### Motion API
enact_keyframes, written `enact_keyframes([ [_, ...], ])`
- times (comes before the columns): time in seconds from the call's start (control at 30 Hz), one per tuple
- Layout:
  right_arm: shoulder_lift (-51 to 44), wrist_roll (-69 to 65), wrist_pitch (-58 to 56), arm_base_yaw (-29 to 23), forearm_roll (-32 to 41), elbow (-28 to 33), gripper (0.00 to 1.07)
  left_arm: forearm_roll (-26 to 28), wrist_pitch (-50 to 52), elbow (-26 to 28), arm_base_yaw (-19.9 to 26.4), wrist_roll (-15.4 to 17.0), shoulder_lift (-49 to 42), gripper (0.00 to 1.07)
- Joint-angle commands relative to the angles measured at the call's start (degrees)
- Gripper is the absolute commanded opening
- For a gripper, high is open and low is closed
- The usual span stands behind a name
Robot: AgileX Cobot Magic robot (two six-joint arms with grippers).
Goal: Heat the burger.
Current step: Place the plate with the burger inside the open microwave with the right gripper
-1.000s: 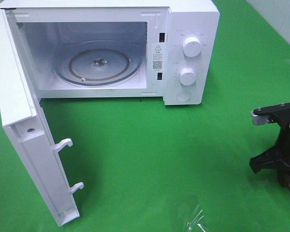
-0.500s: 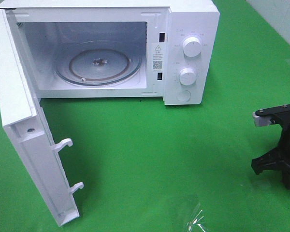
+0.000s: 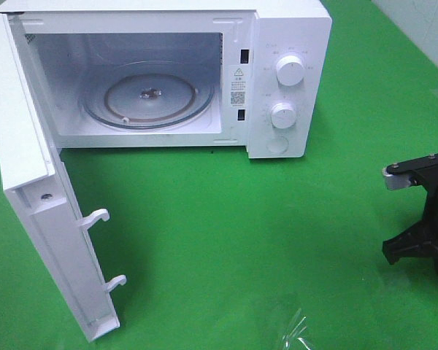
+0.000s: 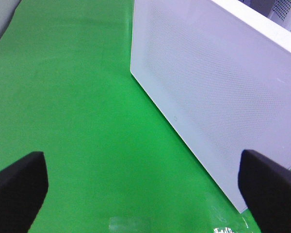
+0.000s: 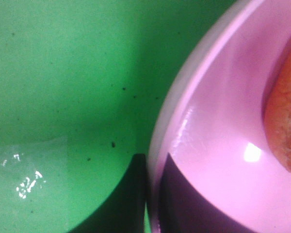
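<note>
Currently the step in hand is pickup of the load, with the oven already prepared. The microwave oven (image 3: 131,51) stands at the back of the green cloth (image 3: 241,233), its door (image 3: 36,204) swung fully out to the left and its glass turntable (image 3: 147,98) bare.

**Right side.** In the right wrist view, the right gripper (image 5: 154,160) is closed on the rim of the pink plate (image 5: 218,145), with one finger outside the rim and one inside. The burger (image 5: 286,131) sits on this plate, away from the gripped edge; only a slice of its golden-brown bun is visible. Plate and burger lie beyond the right edge of the exterior view, where only the right arm (image 3: 423,240) shows, well apart from the oven.

**Left side.** The left gripper (image 4: 143,179) is spread wide and holds nothing. It faces the outer face of the door (image 4: 218,97).

**Next move, as judged.**
1. Lift the plate level; a rim grip on one side is likely to let the far side sag and the burger slide.
2. Carry it left and back toward the cavity, clearing the control knobs (image 3: 290,71) and the lower sill.
3. Set the plate centrally on the turntable and release.
4. Closing the door would fall to the left gripper, which is beside it.
</note>
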State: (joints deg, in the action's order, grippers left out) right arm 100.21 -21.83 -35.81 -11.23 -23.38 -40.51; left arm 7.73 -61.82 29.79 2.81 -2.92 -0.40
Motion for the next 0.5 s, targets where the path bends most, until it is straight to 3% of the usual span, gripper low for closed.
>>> enact_keyframes([
  [0.03,-0.5,-4.3,-0.6,-1.7,-3.8,1.8,0.00,0.3,0.6,-0.2,0.2,0.0,-0.8,1.00],
  [0.5,-5.0,-14.8,-6.1,-8.5,-13.7,3.0,0.00,0.3,0.6,-0.2,0.2,0.0,-0.8,1.00],
])
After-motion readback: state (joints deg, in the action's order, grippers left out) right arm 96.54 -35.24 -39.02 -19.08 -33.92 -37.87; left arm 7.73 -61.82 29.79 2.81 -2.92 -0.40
